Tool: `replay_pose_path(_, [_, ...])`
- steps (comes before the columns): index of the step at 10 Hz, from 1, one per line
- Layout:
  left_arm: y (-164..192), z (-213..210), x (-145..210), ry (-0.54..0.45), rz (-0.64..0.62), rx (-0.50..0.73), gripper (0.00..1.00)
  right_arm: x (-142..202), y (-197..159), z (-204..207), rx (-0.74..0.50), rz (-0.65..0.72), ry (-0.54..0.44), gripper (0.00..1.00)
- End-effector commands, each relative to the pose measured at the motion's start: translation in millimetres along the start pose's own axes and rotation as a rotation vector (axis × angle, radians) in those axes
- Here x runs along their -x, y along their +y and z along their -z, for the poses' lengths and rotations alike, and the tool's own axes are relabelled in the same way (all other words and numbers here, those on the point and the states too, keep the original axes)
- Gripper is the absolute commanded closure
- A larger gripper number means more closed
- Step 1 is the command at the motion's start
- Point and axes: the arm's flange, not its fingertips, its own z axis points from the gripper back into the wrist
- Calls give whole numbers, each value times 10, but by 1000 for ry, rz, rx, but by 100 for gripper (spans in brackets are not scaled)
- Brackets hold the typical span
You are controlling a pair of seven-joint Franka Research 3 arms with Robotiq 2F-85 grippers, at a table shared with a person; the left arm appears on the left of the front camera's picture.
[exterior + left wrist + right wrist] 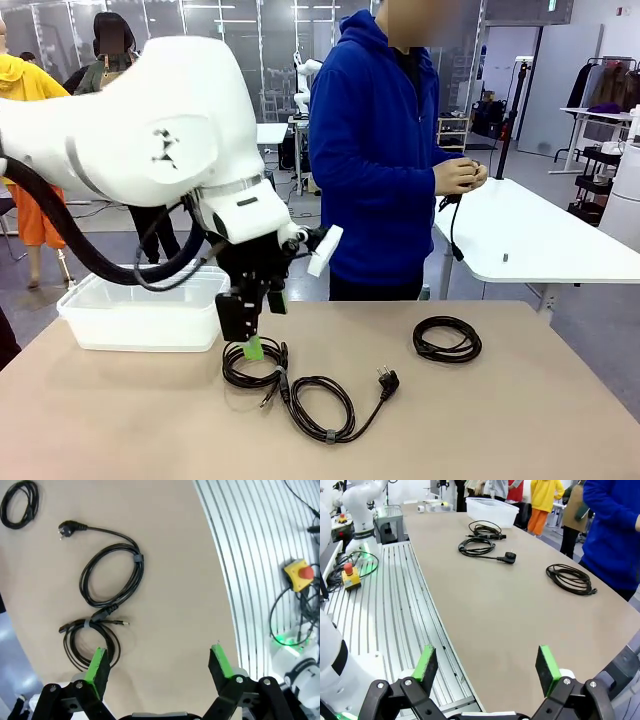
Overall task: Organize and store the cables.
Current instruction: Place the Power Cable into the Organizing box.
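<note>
Three coiled black cables lie on the tan table (520, 420): a small coil (252, 364), a larger coil (320, 405) with its plug (388, 382) stretched out, and a coil (447, 340) to the right. My left gripper (252, 348) hangs open just above the small coil. In the left wrist view that gripper (159, 665) is open, one green fingertip (97, 666) over the small coil's (90, 642) edge and the larger coil (112, 575) beyond. My right gripper (487, 666) is open and holds nothing, above the table's near edge. The person holds another cable (452, 225).
A white plastic bin (90, 315) stands at the table's back left, just behind my left gripper. The person in a blue hoodie (375, 150) stands at the far side. A red emergency stop button (350, 575) sits on the slatted metal base beside the table.
</note>
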Motion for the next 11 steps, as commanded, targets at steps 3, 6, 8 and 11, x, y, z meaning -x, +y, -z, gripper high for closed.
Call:
replay_pose_path(3, [44, 100, -2, 10, -26, 3, 0, 13, 20, -28, 9, -5, -3, 0])
replay_pose_path(6, [44, 100, -2, 10, -26, 3, 0, 13, 20, -28, 9, -5, -3, 0])
replay_pose_path(8, [71, 142, -1, 6, -36, -5, 0, 13, 20, -28, 9, -5, -3, 0])
replay_pose_path(11, [-40, 766, 38, -106, -5, -51, 0, 13, 20, -28, 9, -5, -3, 0])
